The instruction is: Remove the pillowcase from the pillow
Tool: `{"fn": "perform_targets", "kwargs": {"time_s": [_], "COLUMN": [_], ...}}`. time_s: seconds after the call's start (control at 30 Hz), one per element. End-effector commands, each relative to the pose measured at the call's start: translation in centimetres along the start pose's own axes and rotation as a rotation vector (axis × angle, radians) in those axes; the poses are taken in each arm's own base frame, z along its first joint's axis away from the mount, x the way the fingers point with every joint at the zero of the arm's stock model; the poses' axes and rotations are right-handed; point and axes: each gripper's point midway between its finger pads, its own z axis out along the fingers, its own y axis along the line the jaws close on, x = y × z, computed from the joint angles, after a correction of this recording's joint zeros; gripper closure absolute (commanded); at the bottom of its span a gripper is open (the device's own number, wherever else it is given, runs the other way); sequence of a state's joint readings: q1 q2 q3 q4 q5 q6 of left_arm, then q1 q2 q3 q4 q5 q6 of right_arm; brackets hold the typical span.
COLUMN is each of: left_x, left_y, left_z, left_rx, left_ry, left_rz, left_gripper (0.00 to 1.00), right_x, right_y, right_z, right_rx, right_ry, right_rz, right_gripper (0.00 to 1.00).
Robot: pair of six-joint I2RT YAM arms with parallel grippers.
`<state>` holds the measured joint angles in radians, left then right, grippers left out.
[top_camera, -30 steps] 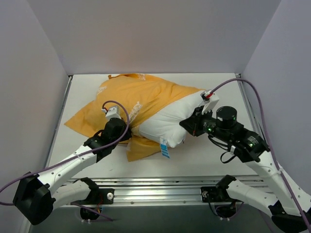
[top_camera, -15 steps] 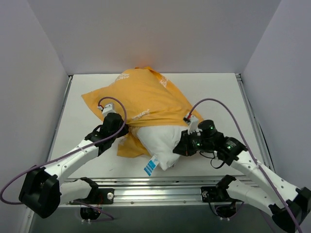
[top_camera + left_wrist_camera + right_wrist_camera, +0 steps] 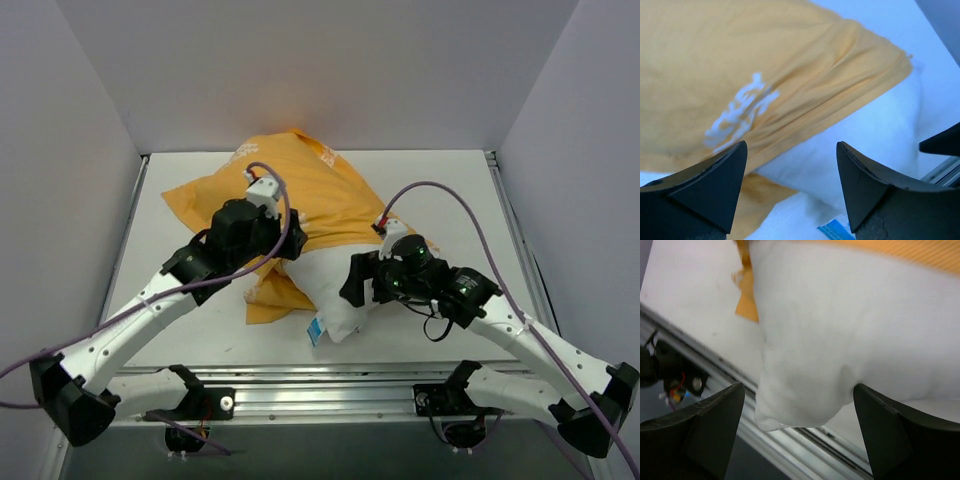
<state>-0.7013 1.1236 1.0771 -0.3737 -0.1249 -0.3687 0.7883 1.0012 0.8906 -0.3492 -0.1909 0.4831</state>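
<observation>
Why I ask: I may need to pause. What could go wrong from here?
1. The left pincer hangs open above the pillowcase, gripping nothing; pulling the pillow may drag the case along.
2. The right pincer looks open around the pillow's corner, which lies near the table's front edge; it could slip off.
</observation>
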Motion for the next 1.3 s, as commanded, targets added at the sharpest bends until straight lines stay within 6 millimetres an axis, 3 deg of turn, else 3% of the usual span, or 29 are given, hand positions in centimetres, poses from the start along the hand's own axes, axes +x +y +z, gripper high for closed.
{"fn": "perform_targets", "kwargs": {"time_s": [0.0,0.03,0.07,0.1,0.13,0.33,0.4,0.43,0.47,0.5,0.53,0.57,0.6,0.63,0.7,0.73,0.87,0.9,0.97,1.03,1.07,1.1,1.17,1.2,1.23,1.27], "left_x": [-2.7,-1.9,-2.4,-4.4,-3.6,-5.0,-4.4,-2.2,-3.3,-2.6,-0.5,-1.2,-0.7,1.1,0.9,2.2,3.7,4.4,4.2,4.1,3.7,3.6,2.6,2.1,0.6,1.1], "left_y": [-3.7,-4.8,-5.6,-7.1,-7.5,-12.1,-13.8,-14.1,-15.1,-15.9,-15.8,-16.8,-16.9,-16.6,-17.1,-16.6,-15.4,-14.5,-13.6,-12.7,-12.0,-11.8,-10.6,-10.2,-10.3,-9.4], "left_z": [1.5,3.2,3.9,4.1,5.9,9.8,10.6,11.9,11.9,12.3,13.6,13.6,14.1,15.3,15.9,16.9,18.6,19.0,19.3,19.1,18.9,18.6,17.7,17.3,16.2,15.9], "left_rx": [0.069,0.082,0.097,0.129,0.126,0.211,0.253,0.273,0.290,0.327,0.333,0.361,0.368,0.364,0.367,0.353,0.304,0.270,0.251,0.234,0.223,0.218,0.178,0.159,0.155,0.132], "left_ry": [0.004,0.042,0.040,0.002,0.040,0.084,0.109,0.186,0.164,0.186,0.254,0.242,0.258,0.312,0.310,0.348,0.376,0.396,0.387,0.372,0.363,0.353,0.309,0.295,0.251,0.260], "left_rz": [0.240,0.267,0.284,0.307,0.330,0.424,0.492,0.517,0.532,0.554,0.568,0.568,0.573,0.581,0.588,0.594,0.614,0.611,0.586,0.543,0.527,0.505,0.484,0.448,0.428,0.420], "left_gripper": [0.20,0.20,0.20,0.20,0.20,0.20,0.20,0.20,0.20,0.20,0.20,0.20,0.20,0.20,0.20,0.20,0.26,0.31,0.52,0.75,0.93,0.97,0.98,0.98,0.98,0.98], "right_x": [-6.2,-6.0,-6.6,-6.8,-6.6,-5.6,-5.1,-4.7,-4.6,-4.6,-4.3,-4.3,-4.1,-4.3,-4.0,-3.9,-3.9,-3.9,-3.8,-3.6,-3.4,-4.1,-3.5,-4.2,-4.0,-3.8], "right_y": [-3.8,-5.0,-6.4,-7.6,-8.4,-11.9,-12.7,-13.2,-13.4,-13.5,-14.0,-14.2,-14.5,-14.7,-15.3,-15.4,-15.7,-15.4,-14.9,-14.0,-13.7,-13.2,-12.3,-11.8,-12.0,-11.0], "right_z": [-4.4,-5.1,-6.0,-6.6,-7.0,-8.9,-8.8,-8.5,-8.5,-8.4,-8.1,-8.0,-7.9,-7.8,-7.4,-7.3,-6.2,-5.5,-4.5,-3.2,-2.5,-2.1,-0.6,-0.3,0.3,0.9], "right_rx": [0.250,0.309,0.363,0.416,0.449,0.602,0.630,0.642,0.644,0.643,0.651,0.654,0.661,0.660,0.668,0.666,0.629,0.590,0.539,0.466,0.441,0.399,0.327,0.287,0.283,0.224], "right_ry": [-0.273,-0.271,-0.305,-0.326,-0.331,-0.421,-0.432,-0.438,-0.451,-0.460,-0.467,-0.484,-0.491,-0.504,-0.512,-0.513,-0.490,-0.475,-0.451,-0.425,-0.409,-0.427,-0.387,-0.411,-0.402,-0.375], "right_rz": [0.068,0.089,0.138,0.162,0.183,0.304,0.333,0.362,0.378,0.392,0.410,0.439,0.454,0.465,0.492,0.496,0.497,0.486,0.474,0.471,0.466,0.462,0.455,0.451,0.453,0.450], "right_gripper": [0.14,0.13,0.12,0.10,0.09,0.06,0.04,0.04,0.03,0.03,0.03,0.03,0.02,0.02,0.02,0.02,0.03,0.03,0.04,0.05,0.06,0.07,0.08,0.08,0.08,0.08]}}
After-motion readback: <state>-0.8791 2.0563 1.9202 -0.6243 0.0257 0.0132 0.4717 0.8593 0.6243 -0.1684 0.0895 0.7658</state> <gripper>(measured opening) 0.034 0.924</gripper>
